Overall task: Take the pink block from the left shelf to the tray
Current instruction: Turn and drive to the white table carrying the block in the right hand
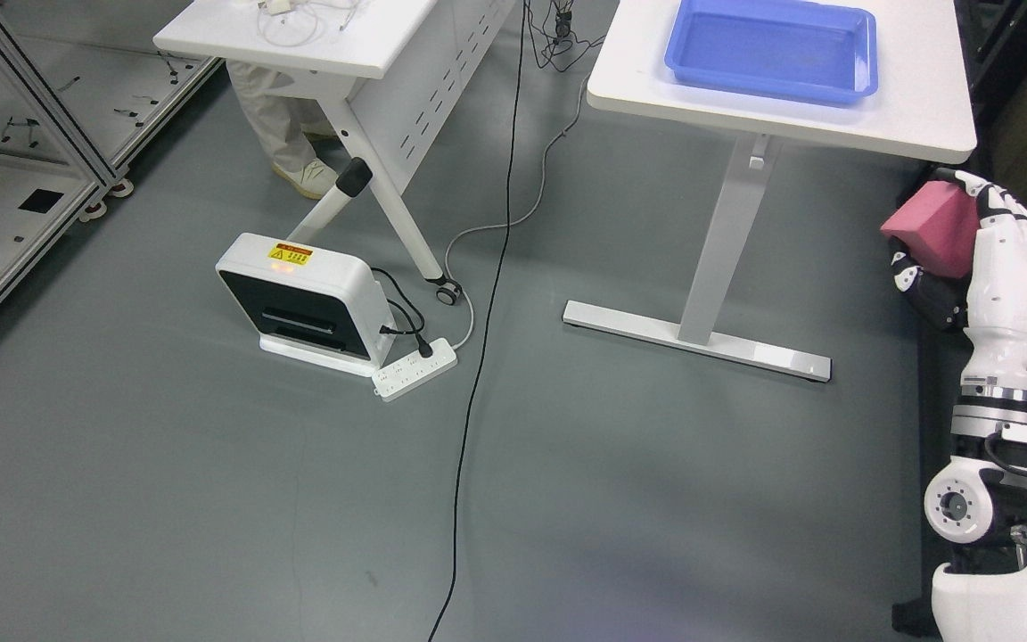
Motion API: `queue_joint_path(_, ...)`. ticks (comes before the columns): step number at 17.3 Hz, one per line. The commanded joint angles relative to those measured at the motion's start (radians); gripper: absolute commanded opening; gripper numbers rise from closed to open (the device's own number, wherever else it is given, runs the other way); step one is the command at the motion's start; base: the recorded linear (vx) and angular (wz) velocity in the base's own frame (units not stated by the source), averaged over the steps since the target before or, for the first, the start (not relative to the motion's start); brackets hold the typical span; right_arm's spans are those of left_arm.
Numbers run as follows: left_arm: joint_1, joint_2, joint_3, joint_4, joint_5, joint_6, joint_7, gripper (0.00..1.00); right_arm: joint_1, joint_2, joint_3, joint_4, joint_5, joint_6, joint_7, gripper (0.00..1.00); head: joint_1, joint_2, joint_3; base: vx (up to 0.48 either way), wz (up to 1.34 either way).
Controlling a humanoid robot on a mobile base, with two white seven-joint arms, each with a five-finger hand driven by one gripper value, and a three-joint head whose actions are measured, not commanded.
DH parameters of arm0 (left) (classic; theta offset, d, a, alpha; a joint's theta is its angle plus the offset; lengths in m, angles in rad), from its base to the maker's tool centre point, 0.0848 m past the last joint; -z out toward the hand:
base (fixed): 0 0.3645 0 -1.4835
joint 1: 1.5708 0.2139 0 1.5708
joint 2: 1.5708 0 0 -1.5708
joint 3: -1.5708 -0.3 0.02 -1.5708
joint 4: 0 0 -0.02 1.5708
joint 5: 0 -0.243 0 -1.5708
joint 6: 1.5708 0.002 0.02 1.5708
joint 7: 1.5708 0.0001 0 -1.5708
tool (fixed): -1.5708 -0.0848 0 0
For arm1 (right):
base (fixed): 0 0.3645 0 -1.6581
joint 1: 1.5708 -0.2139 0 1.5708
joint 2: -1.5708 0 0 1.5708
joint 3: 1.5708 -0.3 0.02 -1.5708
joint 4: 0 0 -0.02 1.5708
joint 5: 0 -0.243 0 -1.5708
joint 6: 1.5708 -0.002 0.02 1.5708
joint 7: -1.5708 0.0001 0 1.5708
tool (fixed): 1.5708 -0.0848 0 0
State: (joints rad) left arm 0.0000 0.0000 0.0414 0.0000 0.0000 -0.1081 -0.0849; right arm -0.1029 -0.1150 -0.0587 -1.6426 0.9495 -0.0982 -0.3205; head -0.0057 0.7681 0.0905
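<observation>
A pink block (934, 228) is held in my right hand (968, 245) at the right edge of the head view, fingers curled over its top and thumb under it. The hand hangs in the air just below and right of the white table's front edge. A blue tray (772, 46) lies on that white table (915, 120) at the upper right, with nothing visible inside it. The shelf (5, 169) with metal posts stands at the far left. My left arm does not show.
A white box device (304, 299) and a power strip (414, 367) sit on the grey floor, with a black cable (478, 357) running down the middle. A second white table (317, 36) stands at the upper left, with a person's legs (277, 125) behind it.
</observation>
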Motion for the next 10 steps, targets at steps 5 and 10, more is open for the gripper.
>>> queue_joint_path(5, -0.023, 0.017, 0.0, -0.017, -0.002, -0.001, 0.001, 1.0, 0.0, 0.001, 0.0, 0.001, 0.0, -0.001, 0.0, 0.05, 0.0, 0.0, 0.0, 0.391, -0.03)
queue_joint_path(10, -0.023, 0.017, 0.0, -0.017, -0.002, -0.001, 0.001, 1.0, -0.001, 0.005, 0.003, 0.004, 0.0, -0.001, 0.001, 0.05, 0.0, 0.0, 0.0, 0.39, -0.02)
